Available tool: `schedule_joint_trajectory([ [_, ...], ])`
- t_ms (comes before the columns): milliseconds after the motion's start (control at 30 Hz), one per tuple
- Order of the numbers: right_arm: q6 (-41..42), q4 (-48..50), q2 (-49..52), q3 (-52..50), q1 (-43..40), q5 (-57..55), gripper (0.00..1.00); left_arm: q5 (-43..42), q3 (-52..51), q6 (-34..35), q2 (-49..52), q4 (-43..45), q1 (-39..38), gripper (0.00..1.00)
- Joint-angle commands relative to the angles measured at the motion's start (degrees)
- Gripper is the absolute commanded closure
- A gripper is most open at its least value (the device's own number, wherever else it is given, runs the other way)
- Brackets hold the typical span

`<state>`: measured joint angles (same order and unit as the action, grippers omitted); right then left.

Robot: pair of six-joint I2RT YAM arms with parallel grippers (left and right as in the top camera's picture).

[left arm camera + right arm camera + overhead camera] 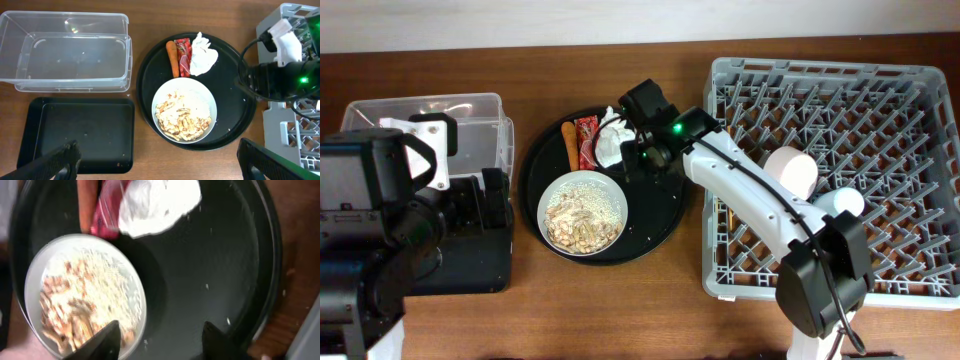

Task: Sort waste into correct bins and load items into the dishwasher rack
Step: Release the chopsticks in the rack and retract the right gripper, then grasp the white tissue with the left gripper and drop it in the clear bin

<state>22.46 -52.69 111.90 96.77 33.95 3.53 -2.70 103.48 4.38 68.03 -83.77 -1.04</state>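
Two pincers are in view, one spread wide and one half open, with nothing held: the left pincer (160, 167) and the right pincer (162, 342).

View differences:
- Only the overhead view shows most of the large square grey plastic pegged rack (820, 68). It lies just to the right of the right pincer and carries a small white bowl (792, 170) and a small pale cup (847, 200).
- The left arm hides most of the shallow flat black rectangular tray (80, 130) from overhead. The left wrist view shows it whole, below and to one side of the left pincer. The clear plastic rectangular tub (70, 55) lies just beyond it.
- The right wrist view is blurred.

Edges and room:
- The right pincer hangs over the big round black tray (230, 90).
- One fingertip is above the rim of the wide white bowl (212, 97).
- The other fingertip is above bare tray floor, which runs out to the tray rim beside the rack.
- The tub stands just beside the round tray on the brown wooden worktop (145, 20).

Count:
- One bowl of pale rice-like scraps (182, 122).
- One crumpled white tissue (204, 55), ahead of the right pincer.
- One small red wrapper (184, 57), touching the tissue.
- One orange carrot-like stick (173, 58), beside the wrapper.
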Motion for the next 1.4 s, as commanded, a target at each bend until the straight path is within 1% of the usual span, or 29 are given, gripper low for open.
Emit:
schedule_joint_trajectory([
  [0,0.0,-2.08,-5.73,0.76,0.5,-1.2,0.45,0.59,-0.04,0.76,-0.5,0.11,-0.02,0.01],
  [33,-0.26,-3.43,-10.12,0.76,0.98,-3.54,0.42,0.59,-0.04,0.76,-0.5,0.13,-0.02,0.01],
  [67,-2.84,-4.63,-16.22,0.76,2.95,-7.06,0.39,0.61,-0.04,0.76,-0.5,0.13,-0.02,0.01],
  [100,-6.03,-5.2,-21.55,0.76,5.33,-9.4,0.01,0.59,-0.04,0.76,-0.5,0.11,-0.02,0.01],
  [167,-5.97,-5.07,-26.82,0.76,7.32,-7.93,0.02,0.61,-0.04,0.76,-0.5,0.11,-0.02,0.01],
  [200,-6.01,-8.13,-27.5,0.76,7.37,-8.24,0.02,0.59,-0.04,0.76,-0.5,0.11,-0.02,0.01],
  [233,-6.08,-14.93,-28.46,0.76,6.45,-12.22,0.02,0.61,-0.04,0.76,-0.5,0.11,-0.02,0.01],
  [267,-5.07,-19.82,-29.83,0.76,4.98,-12.39,0.02,0.59,-0.04,0.76,-0.5,0.11,-0.02,0.01],
  [300,-5.07,-23.17,-33.4,0.76,2.4,-12.72,0.02,0.61,-0.04,0.76,-0.5,0.11,-0.02,0.01],
  [333,-5.09,-23.74,-36.98,0.72,1.14,-14.01,0.02,0.61,-0.04,0.76,-0.5,0.11,-0.02,0.01],
  [367,-5.14,-23.21,-41.94,0.72,0.22,-17.99,0.02,0.61,-0.04,0.76,-0.5,0.11,-0.02,0.01],
  [400,-6.58,-21.7,-47.34,0.72,-0.57,-21.46,0.02,0.61,-0.04,0.76,-0.5,0.11,-0.02,0.01],
  [433,-9.2,-19.74,-51.17,0.5,-2.36,-22.23,0.02,0.61,-0.04,0.76,-0.5,0.11,-0.02,0.01],
  [500,-10.25,-13.31,-61.51,-4.24,-13.11,-20.59,0.02,0.61,-0.04,0.76,-0.5,0.13,-0.02,0.01],
  [533,-11.41,-9.35,-66.29,-10.29,-18.88,-18.47,0.02,0.61,-0.04,0.76,-0.5,0.11,-0.02,0.01],
  [567,-16.04,-4.24,-70.05,-16.92,-22.43,-14.67,0.02,0.61,-0.04,0.76,-0.5,0.11,-0.02,0.01],
  [600,-22.27,3.43,-75.54,-27.78,-26.56,-8.09,0.02,0.59,-0.04,0.76,-0.5,0.11,-0.02,0.01],
  [633,-23.34,7.17,-78.68,-34.58,-28.59,-5.35,0.02,0.59,-0.04,0.76,-0.5,0.13,-0.02,0.01],
  [667,-23.3,13.77,-85.42,-48.68,-32.68,-2.08,0.02,0.61,-0.04,0.76,-0.5,0.11,-0.02,0.01],
  [700,-23.3,19.8,-91.21,-59.87,-35.17,0.24,0.02,0.61,-0.04,0.76,-0.5,0.11,-0.02,0.01],
  [733,-23.3,24.17,-96.74,-68.04,-36.54,0.57,0.02,0.61,-0.04,0.76,-0.5,0.11,-0.02,0.01],
  [833,-23.3,30.8,-111.32,-84.56,-37.16,0.55,0.02,0.59,-0.04,0.76,-0.5,0.11,-0.02,0.01],
  [867,-23.28,33.55,-111.32,-87.54,-37.2,0.63,0.02,0.59,-0.04,0.76,-0.5,0.11,-0.02,0.01],
  [900,-23.3,43.04,-111.71,-93.64,-37.31,0.81,0.02,0.61,-0.04,0.76,-0.5,0.11,-0.02,0.01],
  [933,-23.32,47.98,-111.71,-96.13,-37.35,0.74,0.02,0.61,-0.04,0.76,-0.5,0.11,-0.02,0.01],
  [1333,-23.3,48.68,-111.69,-96.45,-37.35,0.79,0.02,0.59,-0.04,0.76,-0.5,0.13,-0.02,0.01],
  [1367,-23.3,48.68,-111.69,-96.45,-37.35,0.79,0.02,-0.79,-0.04,1.49,-0.5,0.17,-0.02,0.01],
])
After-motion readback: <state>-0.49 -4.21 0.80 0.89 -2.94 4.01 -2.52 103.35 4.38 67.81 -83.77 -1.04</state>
